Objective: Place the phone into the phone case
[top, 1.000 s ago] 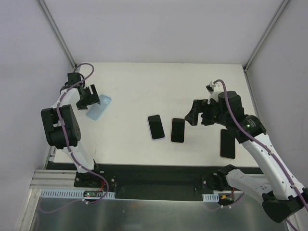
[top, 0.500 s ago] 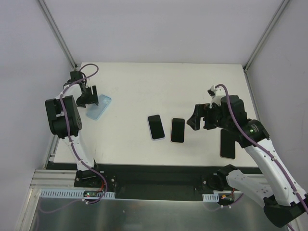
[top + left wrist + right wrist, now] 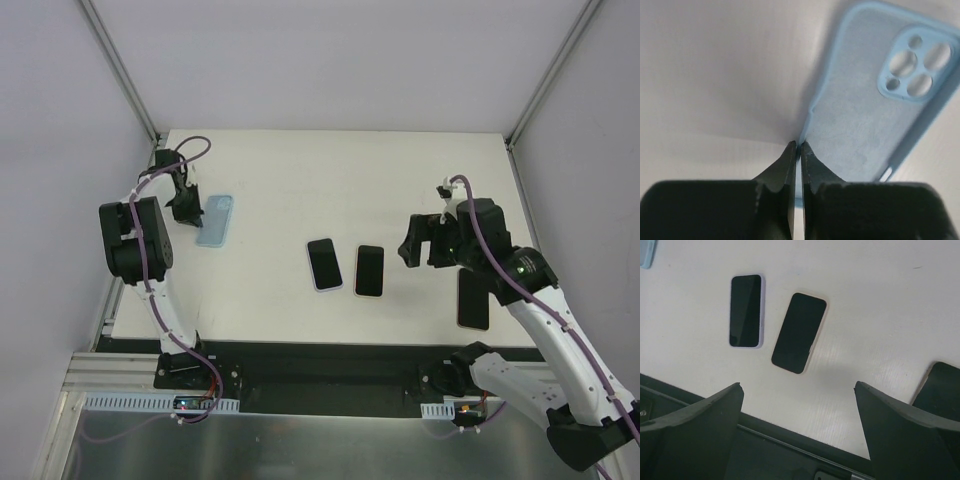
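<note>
Left gripper (image 3: 798, 146) just clamped onto the rim of the light-blue silicone phone case (image 3: 865, 115).
The case, swung straighter at the white surface's (image 3: 300, 180) 10 o'clock, looks ready to carry to the lavender-rimmed black phone (image 3: 323, 264) at centre; right gripper (image 3: 416, 243) gapes empty.

The left claw (image 3: 799, 146), open before, has snapped shut on the rim of the phone case (image 3: 214, 220), which has swung its far end toward 12 o'clock. The right claw (image 3: 408, 242) has drifted toward 3 o'clock.
</note>
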